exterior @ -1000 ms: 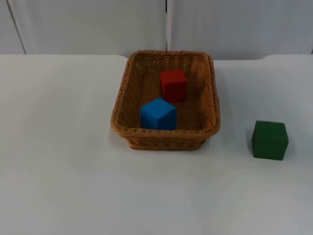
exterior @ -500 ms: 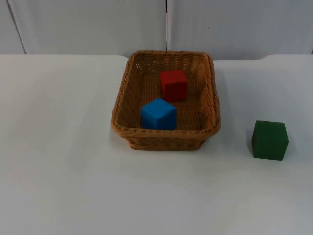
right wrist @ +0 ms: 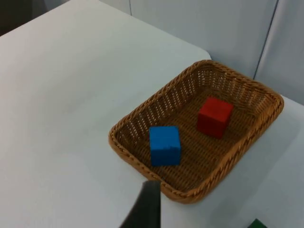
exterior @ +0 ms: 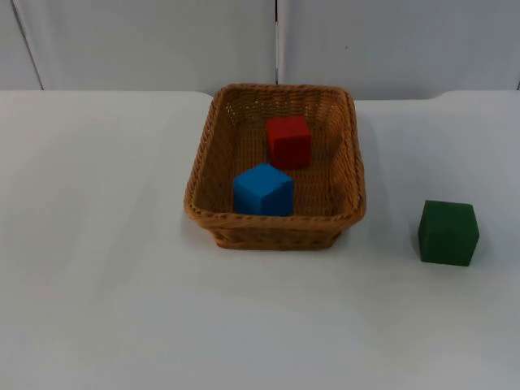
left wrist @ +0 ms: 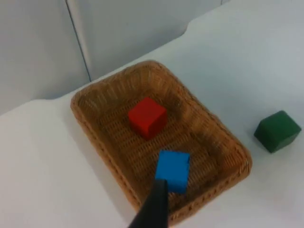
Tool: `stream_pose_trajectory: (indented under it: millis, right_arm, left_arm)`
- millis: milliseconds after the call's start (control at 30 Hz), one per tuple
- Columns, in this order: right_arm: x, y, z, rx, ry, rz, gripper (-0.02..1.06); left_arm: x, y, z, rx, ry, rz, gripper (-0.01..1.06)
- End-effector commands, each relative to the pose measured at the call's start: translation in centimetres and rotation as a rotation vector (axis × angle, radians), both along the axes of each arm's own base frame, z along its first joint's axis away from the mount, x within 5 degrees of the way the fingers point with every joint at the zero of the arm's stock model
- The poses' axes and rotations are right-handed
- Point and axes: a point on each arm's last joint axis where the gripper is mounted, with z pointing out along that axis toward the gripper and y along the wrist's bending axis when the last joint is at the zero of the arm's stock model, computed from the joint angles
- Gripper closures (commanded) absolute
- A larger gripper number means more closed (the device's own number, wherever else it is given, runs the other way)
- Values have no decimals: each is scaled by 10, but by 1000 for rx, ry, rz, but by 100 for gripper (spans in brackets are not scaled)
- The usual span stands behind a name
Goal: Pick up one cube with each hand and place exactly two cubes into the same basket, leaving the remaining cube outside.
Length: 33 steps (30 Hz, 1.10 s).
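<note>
**Wicker basket holds two cubes, green one outside**

Black fingertips mark the nearest parts of each wrist view. The left gripper (left wrist: 153, 209) hangs above the table on the near side of the basket (left wrist: 102, 156), with the blue cube (left wrist: 173, 170) just past its tip and the red cube (left wrist: 147, 117) farther on; whether its fingers are spread or pressed together cannot be told. The right gripper (right wrist: 145, 206) likewise hangs short of the basket's near rim (right wrist: 137, 164), with the blue cube (right wrist: 165, 145) just beyond it inside the basket and the red cube (right wrist: 214, 116) farther back; its finger state also cannot be told. Neither gripper touches or carries anything.

Three cubes are counted: one blue, one red, one green. One basket is counted.

In the top view, the green cube (exterior: 448, 232) sits on the white table (exterior: 97, 244) nearest the front edge of all the objects, toward the table's right edge, well apart from the basket and upright on a flat face. Next comes the woven brown basket (exterior: 276, 229), standing around the middle of the table, closer to the far edge by the grey partition wall (exterior: 146, 45). Inside it, the blue cube (exterior: 262, 189) rests against the near wall, turned slightly so a corner faces forward. Behind it, apart from it, the red cube (exterior: 288, 140) sits toward the far wall of the basket.
</note>
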Motion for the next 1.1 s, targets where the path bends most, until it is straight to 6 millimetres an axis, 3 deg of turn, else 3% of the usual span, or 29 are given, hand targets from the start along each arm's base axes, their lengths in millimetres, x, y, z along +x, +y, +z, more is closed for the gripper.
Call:
stream_pose_trajectory:
  millis: [0,267,733,1067]
  right_arm:
    - [-8,-3,1,20,-22,-5,23]
    - [-41,-18,-3,63,-66,-14,23]
    - [-83,-32,-4,77,-55,38,23]
    - [-111,-44,-23,94,-87,47,23]
  left_arm:
    - [-8,2,-8,-14,14,3,23]
    - [-48,23,-44,-16,-4,27,23]
    - [-101,43,-33,-50,-56,-16,23]
    - [-144,62,-26,-58,-99,-33,23]
